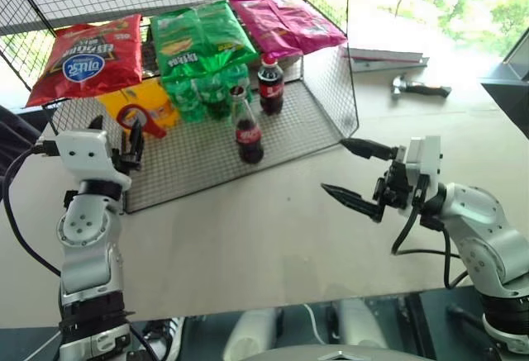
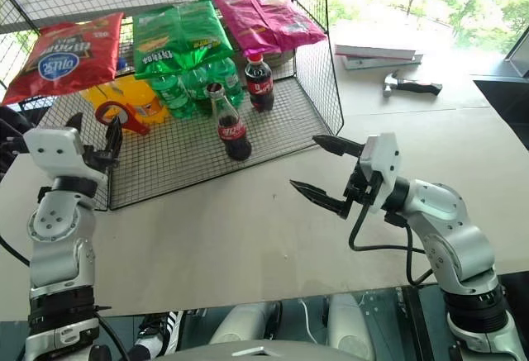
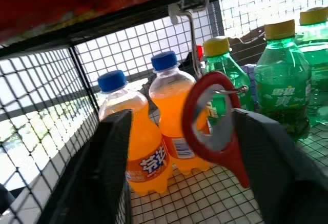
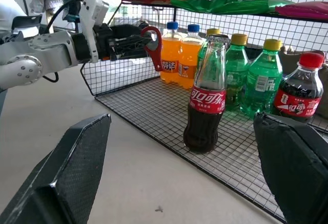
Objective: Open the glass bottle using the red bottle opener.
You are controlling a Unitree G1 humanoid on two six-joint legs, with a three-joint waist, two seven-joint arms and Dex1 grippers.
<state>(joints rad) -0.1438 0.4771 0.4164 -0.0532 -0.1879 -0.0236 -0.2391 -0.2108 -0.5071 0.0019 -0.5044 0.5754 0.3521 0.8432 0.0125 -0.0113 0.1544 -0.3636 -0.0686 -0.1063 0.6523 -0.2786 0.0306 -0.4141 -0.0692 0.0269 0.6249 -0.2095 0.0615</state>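
Right wrist view: glass bottle upright, neck up, on wire rack.

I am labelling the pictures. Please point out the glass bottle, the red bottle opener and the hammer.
glass bottle (image 4: 207, 101): right wrist view, on its red label.
red bottle opener (image 3: 205, 119): left wrist view, on its ring.
hammer (image 1: 423, 90): left eye view, on its handle.

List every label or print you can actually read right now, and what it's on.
Glass bottle: white script on the red label, too blurred to spell out.
Screw-cap cola bottle: same, unreadable.
Orange bottles: Chinese characters, unclear.
Green bottles: unclear.
Chip bags: print unreadable.
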